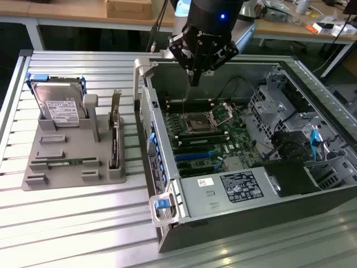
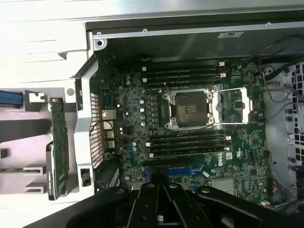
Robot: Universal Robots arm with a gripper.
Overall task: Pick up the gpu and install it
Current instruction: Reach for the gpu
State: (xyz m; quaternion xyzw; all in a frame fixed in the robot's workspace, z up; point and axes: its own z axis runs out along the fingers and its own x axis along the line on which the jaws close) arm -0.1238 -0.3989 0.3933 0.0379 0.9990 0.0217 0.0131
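Note:
The gpu (image 1: 115, 142) stands on edge in a slot of the grey holder (image 1: 61, 167) on the table, its metal bracket (image 1: 116, 107) pointing up. In the wrist view the gpu (image 2: 59, 147) is a thin green-backed card outside the case wall. My gripper (image 1: 193, 77) hangs shut and empty over the open computer case, above the motherboard (image 1: 206, 139) and well to the exterior view's right of the gpu. Seen from the wrist, the gripper (image 2: 159, 189) has its black fingers pressed together over the blue expansion slots (image 2: 183, 171).
A silver hard drive (image 1: 58, 106) with blue rails stands at the back of the holder, and a slim memory stick (image 1: 67, 162) lies near its front. The open case (image 1: 146, 106) holds a CPU socket (image 2: 190, 107), memory slots, cables and drive cages (image 1: 279, 106).

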